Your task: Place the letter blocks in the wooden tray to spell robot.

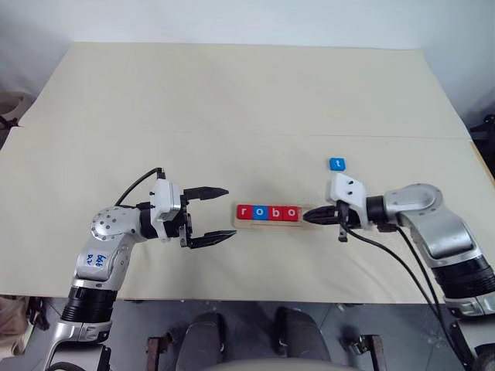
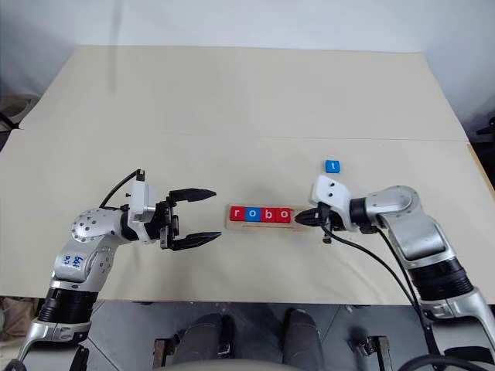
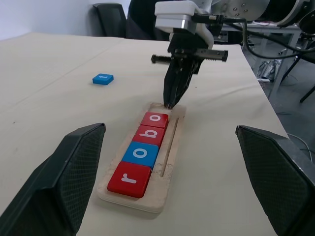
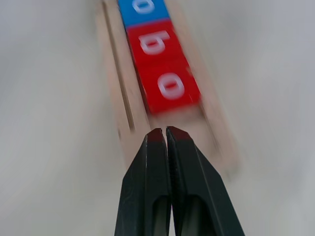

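Note:
The wooden tray [image 3: 170, 147] lies mid-table between my two grippers. In it sit a red r [image 1: 245, 212], a blue o [image 1: 260, 212], a red b [image 1: 275, 212] and a red o [image 1: 290, 212], side by side and reading "robo". The slot at the tray's right end [image 4: 172, 118] is bare. My right gripper [image 1: 306, 216] is shut with nothing in it, its tip at that bare end, just behind the last red o [image 4: 170, 86]. A blue t block [image 1: 337, 164] lies flat on the table beyond the right gripper. My left gripper [image 1: 230, 213] stands open, level, just left of the tray.
The pale table [image 1: 232, 100] stretches wide behind the tray, with a seam [image 1: 387, 137] running across it. Its front edge [image 1: 255, 297] is close below both arms. Black cables [image 1: 402, 267] hang from the right wrist.

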Controlling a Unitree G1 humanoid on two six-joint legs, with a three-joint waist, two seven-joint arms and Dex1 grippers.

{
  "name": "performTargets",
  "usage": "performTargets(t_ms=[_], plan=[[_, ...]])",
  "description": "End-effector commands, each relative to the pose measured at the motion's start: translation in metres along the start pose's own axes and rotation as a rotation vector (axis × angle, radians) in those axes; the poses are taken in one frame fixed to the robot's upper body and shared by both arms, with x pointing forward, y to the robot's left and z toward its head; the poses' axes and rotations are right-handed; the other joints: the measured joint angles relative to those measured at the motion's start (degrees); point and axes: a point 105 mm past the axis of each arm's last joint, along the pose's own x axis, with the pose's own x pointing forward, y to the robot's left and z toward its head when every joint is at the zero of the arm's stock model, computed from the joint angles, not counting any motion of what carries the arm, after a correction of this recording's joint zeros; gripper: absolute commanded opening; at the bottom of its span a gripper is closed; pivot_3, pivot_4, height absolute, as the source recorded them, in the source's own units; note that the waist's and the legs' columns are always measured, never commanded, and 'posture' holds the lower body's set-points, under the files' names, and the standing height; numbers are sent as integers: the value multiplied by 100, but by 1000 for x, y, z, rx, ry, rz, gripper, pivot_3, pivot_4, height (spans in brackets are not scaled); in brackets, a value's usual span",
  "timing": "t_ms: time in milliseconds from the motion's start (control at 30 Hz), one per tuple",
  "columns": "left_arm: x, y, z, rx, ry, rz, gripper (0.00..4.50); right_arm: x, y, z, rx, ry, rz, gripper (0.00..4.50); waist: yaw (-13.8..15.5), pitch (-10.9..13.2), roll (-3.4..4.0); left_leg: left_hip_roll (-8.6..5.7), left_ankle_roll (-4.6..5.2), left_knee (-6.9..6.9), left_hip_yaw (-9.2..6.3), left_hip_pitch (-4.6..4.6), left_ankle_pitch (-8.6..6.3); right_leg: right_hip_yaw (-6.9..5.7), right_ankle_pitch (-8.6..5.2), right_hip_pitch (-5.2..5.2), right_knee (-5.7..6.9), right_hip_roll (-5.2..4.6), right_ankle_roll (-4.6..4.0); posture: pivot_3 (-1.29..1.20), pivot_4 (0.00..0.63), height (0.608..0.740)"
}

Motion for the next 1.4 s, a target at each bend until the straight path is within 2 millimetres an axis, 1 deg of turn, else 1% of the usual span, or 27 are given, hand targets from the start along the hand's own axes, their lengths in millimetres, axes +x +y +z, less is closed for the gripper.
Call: performTargets(t_ms=[33, 100, 133, 233, 300, 333, 433, 500, 567, 700, 800, 833, 933, 1033, 1100, 1167, 1233, 1300, 1400], plan=[[2, -2, 8, 26, -26, -20, 4500, -20, -2, 5, -16, -41, -51, 114, -2, 0, 0, 0, 0, -1, -1, 1, 0, -1, 0, 0, 1, 0, 0, 0, 150, 740], [3, -2, 8, 25, -27, -26, 4500, -30, -4, -1, 10, -61, -104, 114, 5, 0, 0, 0, 0, -1, 0, 1, 0, 0, 0, 0, 1, 0, 0, 0, 150, 740], [4, -1, 8, 25, -28, -29, 4500, -39, -5, -6, 71, -82, -141, 287, 14, 0, 0, 0, 0, 0, 0, 0, 0, 0, 0, 0, 0, 0, 0, 0, 150, 740], [4, -1, 8, 23, -29, -34, 4500, -62, -7, -22, 128, -137, -302, 1005, 75, 0, 0, -1, 1, 0, 0, 0, 0, -1, 1, 3, -4, 0, 2, 0, 150, 740], [4, 0, 7, 20, -28, -35, 4500, -76, 0, -36, 118, -161, -416, 1728, 119, 0, 0, -1, 1, -1, 1, 0, -1, 0, 2, 3, -6, 0, 3, 0, 150, 740], [3, 1, 7, 17, -29, -33, 4500, -82, 7, -42, 127, -188, -455, 2080, 132, 0, 0, -1, 1, -1, 2, 1, -1, 0, 1, 3, -6, 0, 3, 0, 150, 740], [2, 3, 6, 10, -28, -27, 4500, -97, 23, -61, 200, -246, -579, 3088, 142, 0, 0, -1, 0, -5, 2, 4, -2, 0, 2, 7, -8, 0, 3, 0, 150, 740], [1, 5, 5, 5, -26, -21, 4500, -105, 31, -72, 232, -258, -668, 3786, 138, -1, 1, -2, 1, -4, 3, 7, -2, 3, 2, 8, -7, 0, 5, 0, 150, 740], [1, 6, 5, 3, -25, -19, 4500, -107, 35, -77, 250, -272, -721, 4476, 119, -1, 1, -2, 1, -5, 3, 10, -2, 4, 2, 9, -6, 1, 5, 0, 150, 740], [1, 8, 5, 2, -21, -20, 4500, -104, 34, -78, 258, -300, -763, 4476, 47, -3, 5, -1, 1, -13, 3, 18, -3, 9, 2, 9, -2, 1, 4, 0, 150, 740], [2, 9, 6, 5, -21, -19, 4500, -99, 28, -71, 248, -331, -762, 4476, 15, -4, 8, -1, 1, -13, 3, 19, -3, 9, 1, 9, 0, 1, 3, 0, 150, 740], [2, 10, 6, 7, -21, -18, 4500, -97, 23, -65, 241, -349, -759, 4476, 8, -5, 8, -1, 1, -13, 3, 18, -3, 9, 1, 9, 0, 1, 3, 0, 150, 740], [2, 11, 8, 17, -21, -12, 4500, -90, 7, -47, 249, -387, -731, 4476, -19, -5, 8, -1, 1, -13, 2, 19, -3, 9, 1, 9, 2, 1, 3, 0, 150, 740], [2, 10, 9, 23, -22, -8, 4500, -83, -8, -32, 268, -386, -709, 4476, -14, -4, 8, 0, 1, -13, 2, 19, -3, 11, 1, 7, 4, 1, 2, 0, 150, 740], [-1, 11, 10, 31, -22, 9, 4500, -71, -28, -22, 324, -330, -686, 4476, -20, -4, 9, 0, 1, -11, 1, 18, -3, 10, 1, 7, 3, 1, 2, 0, 150, 740], [-2, 11, 10, 37, -21, 20, 4500, -64, -42, -19, 368, -249, -697, 4476, -21, -4, 9, -1, 2, -6, 4, 14, -3, 15, 1, 3, 6, 0, 3, 0, 150, 740], [-2, 10, 9, 39, -22, 26, 4500, -55, -57, -14, 432, -216, -704, 4476, -17, -4, 9, 0, 1, -7, 3, 13, -3, 14, 1, -1, 10, 1, 2, 0, 150, 740], [-1, 9, 9, 40, -23, 27, 4500, -48, -70, -7, 457, -201, -725, 4476, 1, -4, 9, 0, 1, -7, 3, 10, -3, 12, 1, -1, 8, 1, 1, 0, 150, 740], [1, 8, 9, 45, -28, 28, 4500, -42, -89, -10, 495, -115, -793, 4476, -4, -4, 9, -1, 3, -1, 3, 1, -4, 8, 1, -3, 3, 0, 2, 0, 150, 740]])
